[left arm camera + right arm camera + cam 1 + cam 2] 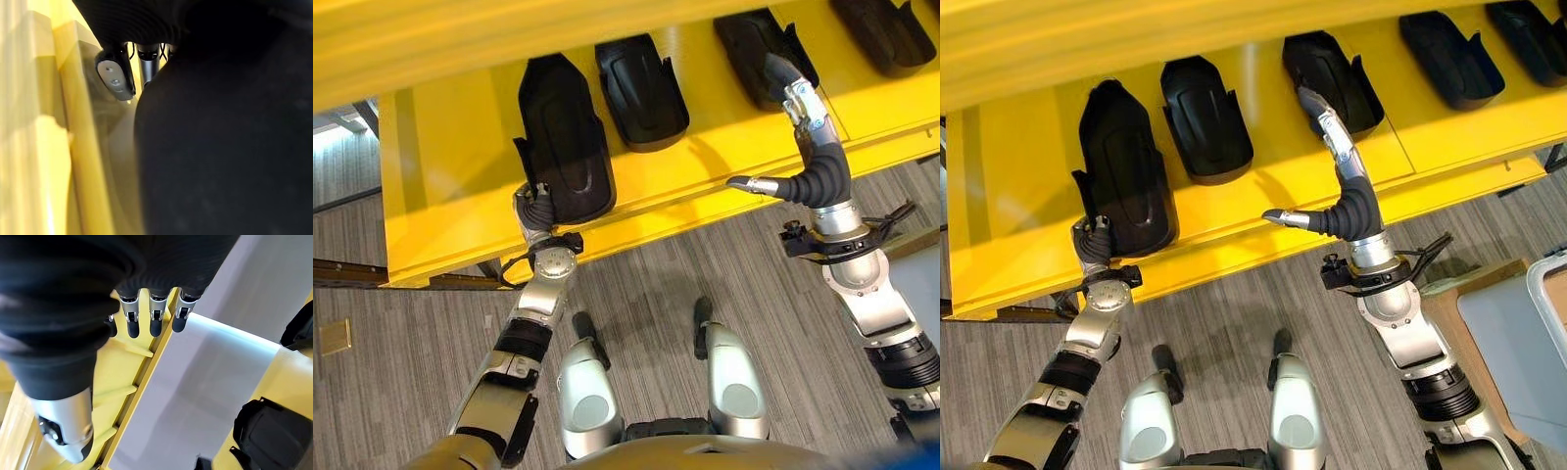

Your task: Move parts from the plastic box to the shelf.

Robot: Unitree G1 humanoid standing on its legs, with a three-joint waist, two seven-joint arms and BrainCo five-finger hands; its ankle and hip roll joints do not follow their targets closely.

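The yellow shelf (460, 127) carries a row of black moulded parts, each lying flat with its long axis running back from the front edge. The leftmost black part (563, 137) sits nearest that edge, its near end reaching almost to the lip. The left hand (536, 208) is at that near end; its fingers are hidden behind and under the part, but it is closed and grips the part. The left wrist view shows the dark part close against the hand. The likely reading is that this part is being set down or slid rearward to line up with its neighbours.

The right hand (1332, 147) is raised over the shelf beside the third part (1332, 69), fingers straight and thumb spread, holding nothing. It appears held clear, possibly to steady.

A plastic box (1518, 333) shows at the robot's right, on the floor side.
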